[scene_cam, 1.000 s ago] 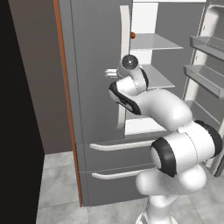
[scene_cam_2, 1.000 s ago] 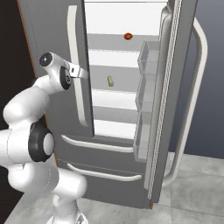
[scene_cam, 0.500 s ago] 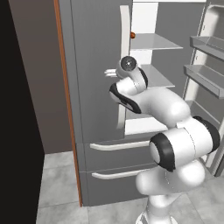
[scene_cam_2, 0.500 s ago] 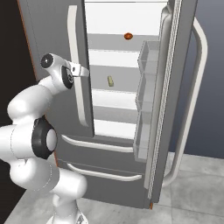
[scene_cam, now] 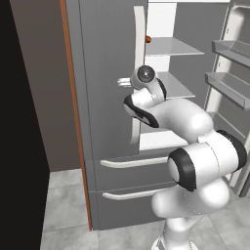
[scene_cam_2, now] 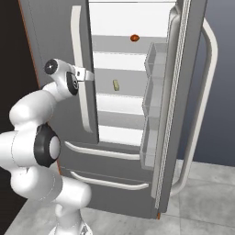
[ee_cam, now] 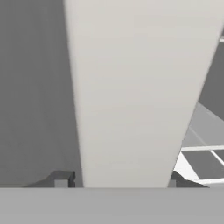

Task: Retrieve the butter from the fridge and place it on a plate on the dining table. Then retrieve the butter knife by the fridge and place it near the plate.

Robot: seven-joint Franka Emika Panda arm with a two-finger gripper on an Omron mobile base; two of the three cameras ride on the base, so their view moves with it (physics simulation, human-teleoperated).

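**Gripper set around the left fridge door handle**

The fridge [scene_cam_2: 59,55] is seen with its right door swung wide open and its left door shut. The gripper [scene_cam_2: 87,75] is held at the long white handle [scene_cam_2: 81,87] of the shut left door, about halfway up. In the hand view, that handle [ee_cam: 135,92] is seen close up, with one dark fingertip [ee_cam: 62,178] on either side of its base, so the handle is straddled by the fingers. Whether the pads are actually pressed against the handle cannot be told from these views; the fingers appear only partly drawn together around it.

The butter [scene_cam_2: 116,84] is seen as a small pale stick lying on a middle glass shelf inside the open compartment, well apart from the gripper. A small reddish-brown round item [scene_cam_2: 134,38] is seen on the shelf above it. In the left base view, the same handle [scene_cam: 139,53] is partly covered by the arm, and the gripper [scene_cam: 122,81] is seen beside it against the grey door face.
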